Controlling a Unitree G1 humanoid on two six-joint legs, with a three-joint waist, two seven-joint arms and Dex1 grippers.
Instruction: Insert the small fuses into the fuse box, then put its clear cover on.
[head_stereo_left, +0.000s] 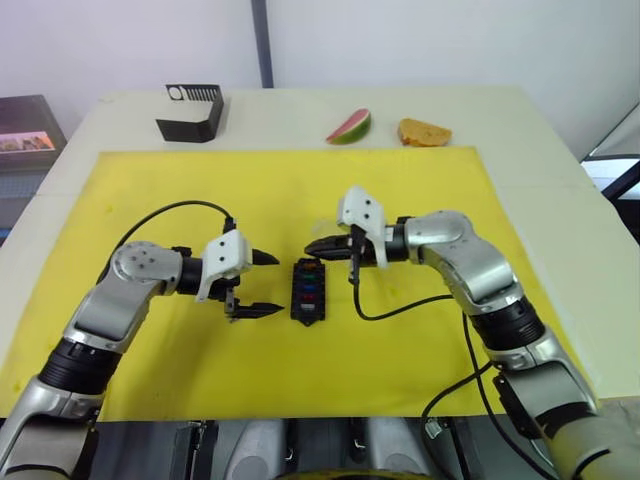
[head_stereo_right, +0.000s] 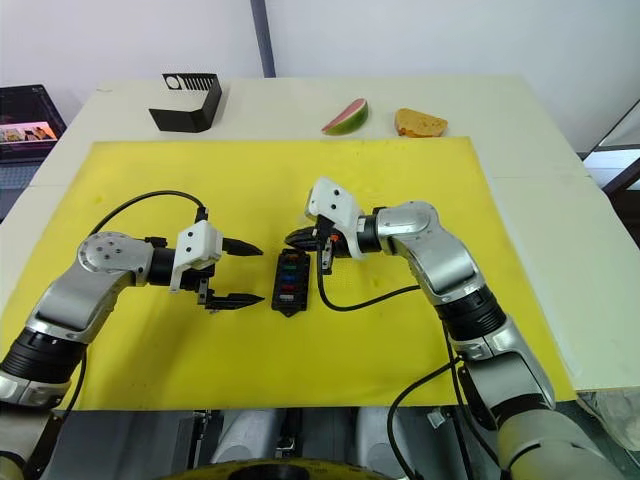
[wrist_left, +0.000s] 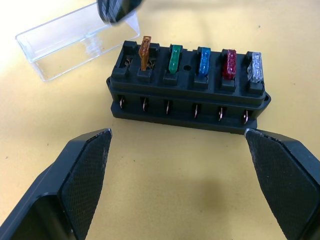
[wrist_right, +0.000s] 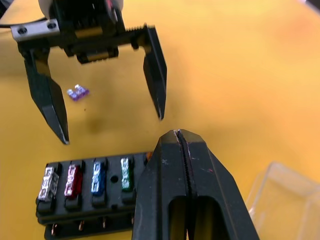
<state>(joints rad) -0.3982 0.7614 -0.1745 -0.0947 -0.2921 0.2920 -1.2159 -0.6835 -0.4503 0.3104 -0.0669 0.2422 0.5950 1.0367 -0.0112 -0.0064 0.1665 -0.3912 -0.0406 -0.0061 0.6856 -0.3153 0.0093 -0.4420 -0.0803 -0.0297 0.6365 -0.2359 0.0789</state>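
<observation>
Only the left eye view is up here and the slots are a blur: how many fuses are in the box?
Observer: Five in the box: orange, green, blue, red and grey. The end slot next to the orange one looks empty.
Operator: Are they all seated?
Observer: The orange one stands taller than the rest.
Operator: Any fuse left over?
Observer: One purple fuse lies loose on the mat, close to the open left gripper.
</observation>
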